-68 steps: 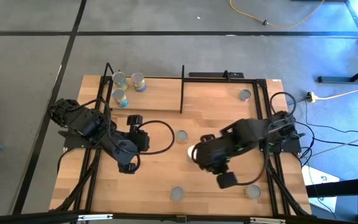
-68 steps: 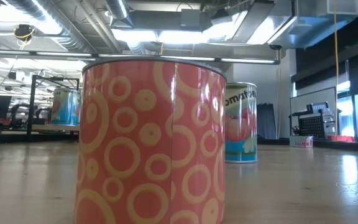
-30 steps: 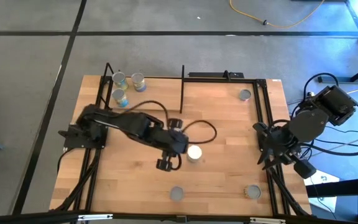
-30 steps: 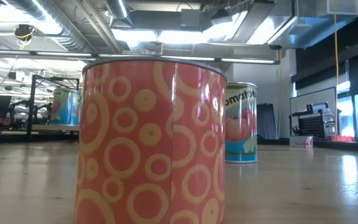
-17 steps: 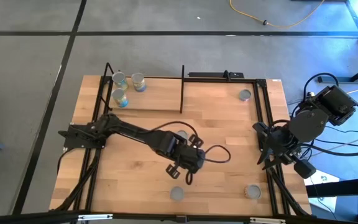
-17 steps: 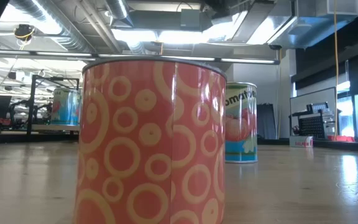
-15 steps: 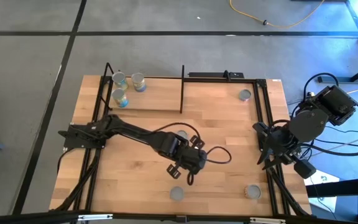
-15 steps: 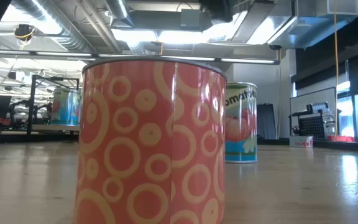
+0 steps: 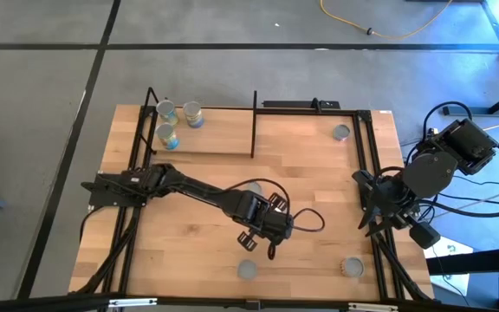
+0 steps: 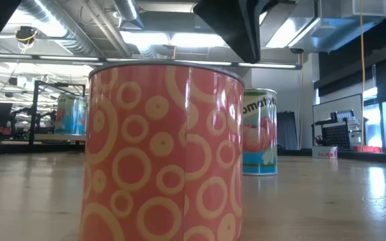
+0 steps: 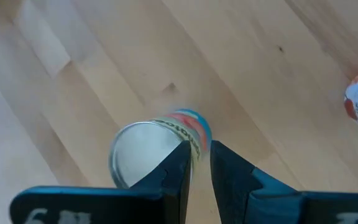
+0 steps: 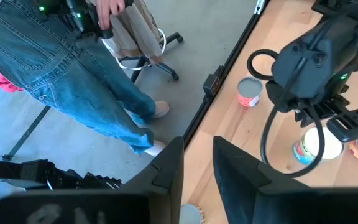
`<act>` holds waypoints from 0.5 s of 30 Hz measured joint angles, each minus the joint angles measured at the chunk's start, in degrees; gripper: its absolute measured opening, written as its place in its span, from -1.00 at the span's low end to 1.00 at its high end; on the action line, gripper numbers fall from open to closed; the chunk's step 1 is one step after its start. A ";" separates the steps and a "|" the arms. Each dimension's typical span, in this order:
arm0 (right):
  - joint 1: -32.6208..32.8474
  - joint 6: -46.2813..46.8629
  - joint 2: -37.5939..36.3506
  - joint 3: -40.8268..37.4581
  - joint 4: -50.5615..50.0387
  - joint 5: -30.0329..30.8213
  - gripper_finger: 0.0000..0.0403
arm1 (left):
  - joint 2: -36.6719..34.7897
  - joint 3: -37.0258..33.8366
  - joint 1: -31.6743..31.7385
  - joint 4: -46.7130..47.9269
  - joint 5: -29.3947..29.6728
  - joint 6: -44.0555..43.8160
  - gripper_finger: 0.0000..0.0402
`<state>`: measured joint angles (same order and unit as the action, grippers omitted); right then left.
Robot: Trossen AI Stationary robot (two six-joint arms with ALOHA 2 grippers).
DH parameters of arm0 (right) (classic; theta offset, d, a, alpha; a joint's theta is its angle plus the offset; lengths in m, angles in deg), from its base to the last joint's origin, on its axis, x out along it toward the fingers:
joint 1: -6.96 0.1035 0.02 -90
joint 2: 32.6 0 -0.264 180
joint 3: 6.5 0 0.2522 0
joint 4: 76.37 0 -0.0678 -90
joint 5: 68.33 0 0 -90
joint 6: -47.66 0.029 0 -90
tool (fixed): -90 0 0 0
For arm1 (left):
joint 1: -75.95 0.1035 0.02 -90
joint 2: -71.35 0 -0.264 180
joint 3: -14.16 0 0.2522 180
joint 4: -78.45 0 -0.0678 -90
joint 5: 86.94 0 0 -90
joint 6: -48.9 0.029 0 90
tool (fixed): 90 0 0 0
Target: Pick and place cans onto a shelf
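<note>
Over on the left, three cans (image 9: pixel 174 122) stand grouped on the shelf (image 9: pixel 204 133). The left arm stretches out across the table, and its left gripper (image 11: pixel 201 163) hangs right above a tomato can (image 11: pixel 151 148), fingers drawn near each other with a narrow gap and gripping nothing. An orange-red ringed can (image 10: pixel 164 150) stands at the front edge. Off the right side, the right gripper (image 12: pixel 197 165) waits, fingers slightly apart and empty, near a person in jeans (image 12: pixel 61 74).
</note>
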<state>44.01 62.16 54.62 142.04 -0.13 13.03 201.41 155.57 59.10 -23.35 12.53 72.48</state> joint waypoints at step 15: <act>0.00 -0.22 0.00 0.00 -0.02 0.00 -0.56 | -0.12 0.01 2.50 -0.02 -4.66 -10.05 -0.73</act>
<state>44.01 61.95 54.62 142.04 -0.15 13.03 201.28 155.59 61.60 -23.38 7.88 62.43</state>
